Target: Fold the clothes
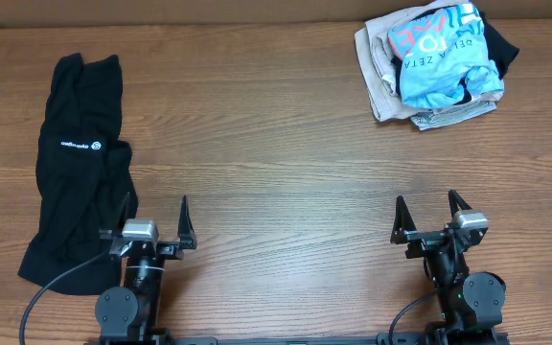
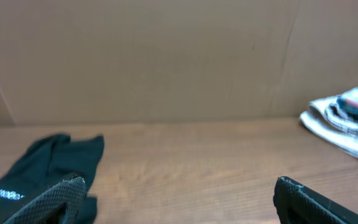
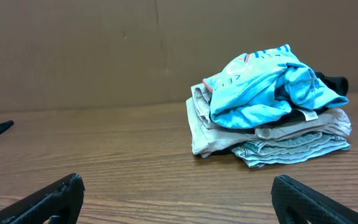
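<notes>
Opening step, by the look of things: nothing folded, nothing held. Left claw [image 1: 155,205], lower left of the overhead frame, spread wide and empty. Right claw [image 1: 425,201], lower right, likewise released, gripping nothing. Both raised well above the near edge of the brown wood-grain surface [image 1: 276,144], well apart from each other.

Long black fabric garment with a small white logo [image 1: 77,163] stretched out rumpled down the left side of the overhead frame, lower end just beside the left claw. Crumpled light blue T-shirt with white lettering [image 1: 441,53] bunched at the upper right, heaped on a stack of beige and pale cloth [image 1: 379,91], far from either claw. In the right wrist view, a dark piece tucked under the blue one; separate garment or not, hard to say from here.

Next move, most likely: pick one garment, pinch an edge or corner, drag it to the open middle and spread it flat before any fold. For the black garment, nearest the left claw: a low approach, thin cloth lying flush on wood. For the blue T-shirt: a long forward reach by the right claw and a lift clear of the stack without dragging the rest along.
</notes>
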### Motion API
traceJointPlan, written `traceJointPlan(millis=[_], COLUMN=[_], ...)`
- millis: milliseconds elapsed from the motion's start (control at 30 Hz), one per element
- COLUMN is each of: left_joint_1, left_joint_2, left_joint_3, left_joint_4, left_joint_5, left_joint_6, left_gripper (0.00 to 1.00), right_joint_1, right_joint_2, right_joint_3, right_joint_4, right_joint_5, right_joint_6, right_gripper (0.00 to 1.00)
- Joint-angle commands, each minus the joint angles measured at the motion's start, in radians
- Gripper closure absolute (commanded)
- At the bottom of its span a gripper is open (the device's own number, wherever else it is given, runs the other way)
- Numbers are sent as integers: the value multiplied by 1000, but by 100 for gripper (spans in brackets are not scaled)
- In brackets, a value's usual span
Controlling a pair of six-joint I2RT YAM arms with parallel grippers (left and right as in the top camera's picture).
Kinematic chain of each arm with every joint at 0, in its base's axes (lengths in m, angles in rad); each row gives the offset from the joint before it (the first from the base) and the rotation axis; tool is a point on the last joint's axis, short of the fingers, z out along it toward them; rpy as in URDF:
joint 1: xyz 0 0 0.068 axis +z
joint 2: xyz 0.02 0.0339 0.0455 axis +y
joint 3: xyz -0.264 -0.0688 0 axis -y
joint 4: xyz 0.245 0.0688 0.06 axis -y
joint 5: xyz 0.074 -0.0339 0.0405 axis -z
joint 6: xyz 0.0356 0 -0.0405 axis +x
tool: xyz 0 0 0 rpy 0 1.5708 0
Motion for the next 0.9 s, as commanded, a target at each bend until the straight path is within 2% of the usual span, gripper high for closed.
traceJointPlan(millis=[0,133,867], left_joint_1=[15,16,16], left_joint_2=[-19,-19,-11], left_joint_3=[-6,-6,-6], left_joint_4=[-43,-135,-128], left_joint_5=[-6,-9,-7], left_joint_6=[29,36,34], left_gripper=[0,0,0], right_joint_1=[4,4,4], right_joint_2=[-10,-10,-10], right_joint_3=[-10,-10,-10], right_joint_4=[8,8,8], right_joint_5=[13,13,13], right_joint_6=[3,3,3], right_gripper=[0,0,0])
